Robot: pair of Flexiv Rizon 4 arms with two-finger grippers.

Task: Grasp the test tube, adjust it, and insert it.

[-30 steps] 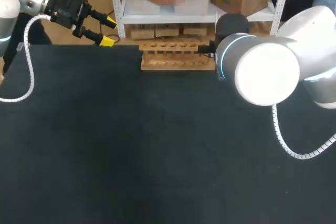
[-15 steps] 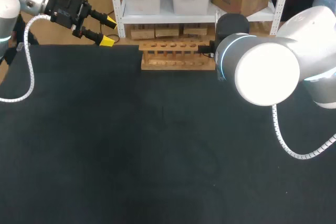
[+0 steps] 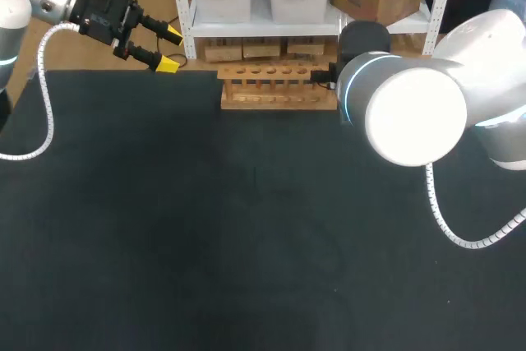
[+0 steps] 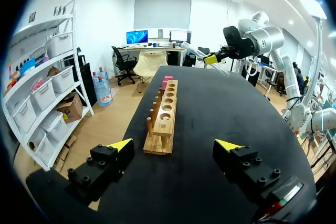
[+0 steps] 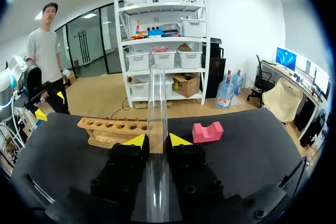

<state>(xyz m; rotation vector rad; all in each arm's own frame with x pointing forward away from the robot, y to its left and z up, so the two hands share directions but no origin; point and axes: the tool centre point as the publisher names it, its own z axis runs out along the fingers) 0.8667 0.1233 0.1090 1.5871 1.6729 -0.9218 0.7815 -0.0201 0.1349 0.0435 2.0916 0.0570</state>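
The right gripper point(image 5: 157, 141) has its yellow tips drawn narrow onto the test tube point(image 5: 157, 98), which runs out along the fingers and well past them. It looks like clear glass, so likely light, slick and brittle (a hard squeeze or a knock on the rack could crack it); a firm, gentle hold on the straight wall suits it. Ahead stands the wooden rack point(image 5: 112, 128), a pink block point(image 5: 206, 131) beside it. Farther off, the left gripper point(image 3: 170, 49) hangs wide open, holding nothing.
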